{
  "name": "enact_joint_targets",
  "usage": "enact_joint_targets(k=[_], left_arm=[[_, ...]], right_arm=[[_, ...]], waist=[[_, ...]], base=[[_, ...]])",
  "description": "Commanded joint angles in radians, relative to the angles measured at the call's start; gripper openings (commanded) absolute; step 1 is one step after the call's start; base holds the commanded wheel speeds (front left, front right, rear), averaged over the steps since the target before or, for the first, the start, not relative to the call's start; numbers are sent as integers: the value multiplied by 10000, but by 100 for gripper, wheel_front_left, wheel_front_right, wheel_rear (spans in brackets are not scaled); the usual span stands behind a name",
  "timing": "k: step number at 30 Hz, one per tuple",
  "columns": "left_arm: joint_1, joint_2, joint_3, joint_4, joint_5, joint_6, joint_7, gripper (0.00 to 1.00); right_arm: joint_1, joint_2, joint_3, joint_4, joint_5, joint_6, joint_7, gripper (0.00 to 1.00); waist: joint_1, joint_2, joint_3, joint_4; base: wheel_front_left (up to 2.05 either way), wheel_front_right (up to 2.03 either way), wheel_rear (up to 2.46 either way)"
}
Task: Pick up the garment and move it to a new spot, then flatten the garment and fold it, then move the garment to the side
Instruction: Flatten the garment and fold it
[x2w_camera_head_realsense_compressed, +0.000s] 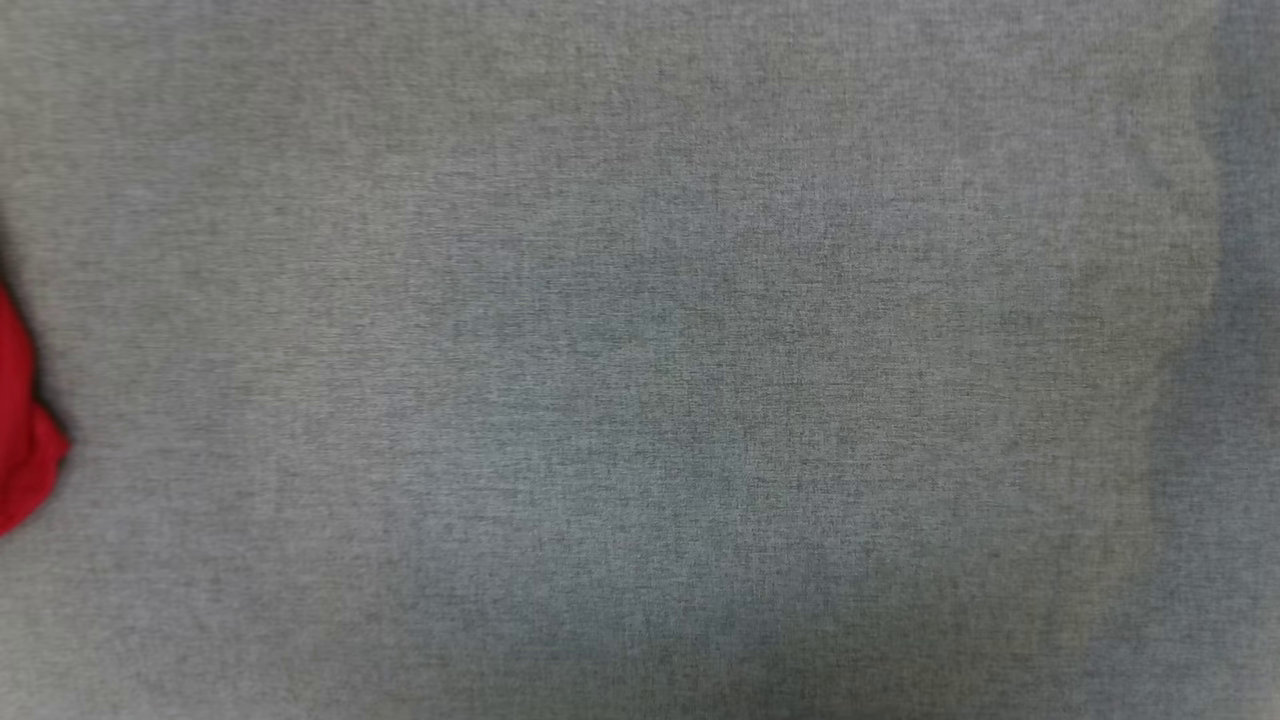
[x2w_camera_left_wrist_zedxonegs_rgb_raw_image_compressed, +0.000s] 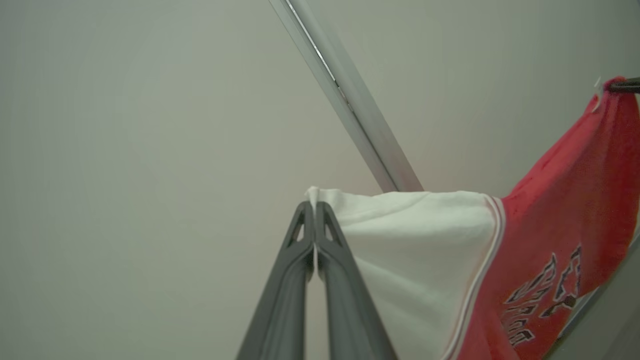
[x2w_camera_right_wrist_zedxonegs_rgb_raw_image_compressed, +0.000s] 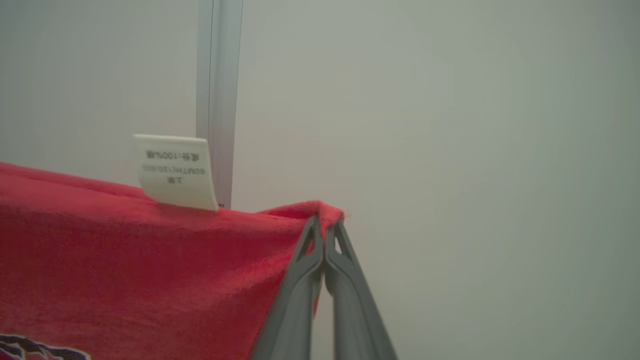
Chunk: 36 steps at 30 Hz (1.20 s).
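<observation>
Looking down, the head view has the grey desk (x2w_camera_head_realsense_compressed: 640, 360) with a red tip of another garment (x2w_camera_head_realsense_compressed: 25, 430) at its 9 o'clock edge. Left wrist view: the left hand (x2w_camera_left_wrist_zedxonegs_rgb_raw_image_compressed: 314, 205) is pinched tight on a white corner, with red lettered cloth spreading toward 3 o'clock and a rail (x2w_camera_left_wrist_zedxonegs_rgb_raw_image_compressed: 350, 100) behind. Right wrist view: the right hand (x2w_camera_right_wrist_zedxonegs_rgb_raw_image_compressed: 325, 222) clamps a red corner; a label (x2w_camera_right_wrist_zedxonegs_rgb_raw_image_compressed: 175, 172) sits at 10 o'clock.

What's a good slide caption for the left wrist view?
Left gripper shut on the white corner of a red-and-white lettered shirt, hanging before a pale wall.
</observation>
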Motion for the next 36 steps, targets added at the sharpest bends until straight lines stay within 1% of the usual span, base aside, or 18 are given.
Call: enact_joint_targets(k=[1,4,7,10,13,16,21,22,23,24,28,30,31,36], left_arm=[[762,-74,318,-380,144,-59,0,0],[2724,-257,875,-1222,123,-124,1,0],[4839,-264,922,-2179,-153,-118,-1,0],[6974,-103,1208,-2972,-517,-122,-6,0],[9138,48,1507,-3565,-688,-124,-6,0],[11162,-104,1960,-4071,-952,-125,-6,0],[14128,-505,2295,-4847,-1511,-126,-8,0],[14615,-571,2248,-4988,-1567,-126,-6,0],[14615,-571,2248,-4988,-1567,-126,-6,0],[15399,-637,2316,-5128,-1545,-125,-8,0],[16551,-718,2345,-5334,-1443,75,-6,0],[16957,-615,2216,-5503,-1323,205,62,0],[16957,-615,2216,-5503,-1323,205,62,0],[17843,-456,2055,-6138,-1438,600,411,0]], right_arm=[[459,-197,42,35,154,-22,-191,0],[1758,-446,114,36,565,-22,-423,0],[3285,-758,28,-291,1001,-21,-596,0],[4945,-962,-226,-943,1521,-22,-670,0],[6756,-1065,-509,-1850,1961,-22,-682,0],[8580,-1098,-895,-2708,2163,-22,-685,0],[11276,-961,-1315,-3766,2191,-22,-686,0],[11737,-937,-1419,-3950,2196,-22,-657,0],[11737,-937,-1419,-3950,2196,-22,-657,0],[12636,-911,-1577,-4292,2219,-24,-540,0],[14300,-771,-1834,-5113,2242,-22,-155,0],[15089,-706,-1946,-5552,2193,-22,93,0],[15089,-706,-1946,-5552,2193,-22,93,0],[16716,-425,-2279,-6856,1968,-22,820,0]], waist=[[-1,0,-220,125],[-1,0,-656,217],[-1,0,-1284,250],[-1,0,-1948,177],[-1,0,-2650,40],[-1,0,-3286,-59],[-1,0,-4129,-165],[-1,0,-4239,-179],[-1,0,-4239,-179],[-1,0,-4425,-148],[-1,0,-4674,-45],[-1,0,-4756,-15],[-1,0,-4756,-15],[-1,0,-4928,-39]], base=[[0,0,0],[0,0,0],[0,0,0],[0,0,0],[0,0,0],[0,0,0],[0,0,0],[0,0,0],[0,0,0],[0,0,0],[0,0,0],[0,0,0],[0,0,0],[0,0,0]])
